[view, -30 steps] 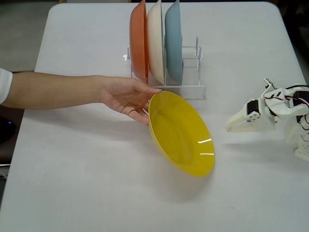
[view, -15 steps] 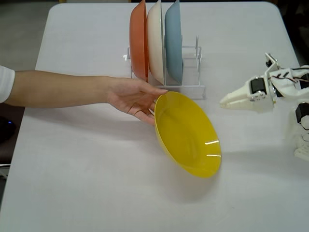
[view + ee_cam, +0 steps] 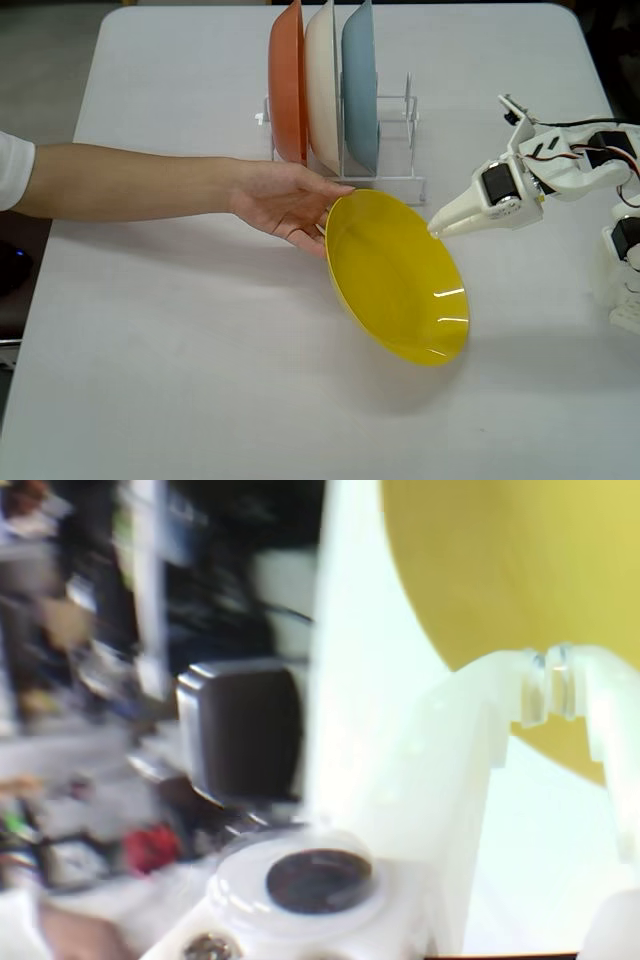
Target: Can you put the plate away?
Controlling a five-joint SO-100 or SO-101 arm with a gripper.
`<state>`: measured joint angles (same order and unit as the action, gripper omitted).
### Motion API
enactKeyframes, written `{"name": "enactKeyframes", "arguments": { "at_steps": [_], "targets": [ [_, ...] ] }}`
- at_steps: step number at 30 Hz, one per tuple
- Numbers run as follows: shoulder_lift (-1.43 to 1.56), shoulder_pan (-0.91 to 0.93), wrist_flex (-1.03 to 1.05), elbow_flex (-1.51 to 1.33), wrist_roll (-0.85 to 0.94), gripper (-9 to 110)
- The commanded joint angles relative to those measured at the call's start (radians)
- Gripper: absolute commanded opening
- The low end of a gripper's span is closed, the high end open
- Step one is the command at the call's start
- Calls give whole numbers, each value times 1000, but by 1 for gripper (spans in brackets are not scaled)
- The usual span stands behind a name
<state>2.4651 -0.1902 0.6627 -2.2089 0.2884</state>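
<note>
Fixed view shows your gripper (image 3: 437,228) (fingers together, empty) has swung in beside the hand-held plate (image 3: 398,279); open before grasping.

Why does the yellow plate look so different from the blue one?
The yellow plate is tilted over the table, held up by a person's hand; the light blue plate stands upright in the white rack. The yellow one is alone; the blue one has neighbours. Both are round and shallow.
</note>
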Motion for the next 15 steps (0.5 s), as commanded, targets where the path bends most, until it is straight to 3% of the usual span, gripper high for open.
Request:
{"name": "enactKeyframes", "arguments": {
  "at_steps": [1,5,11,15],
  "targets": [
    [-83,-20,17,170,8,0],
    [-187,-18,18,301,52,1],
    [-324,-9,80,465,55,20],
    [-408,-15,107,541,49,26]
  ]
}}
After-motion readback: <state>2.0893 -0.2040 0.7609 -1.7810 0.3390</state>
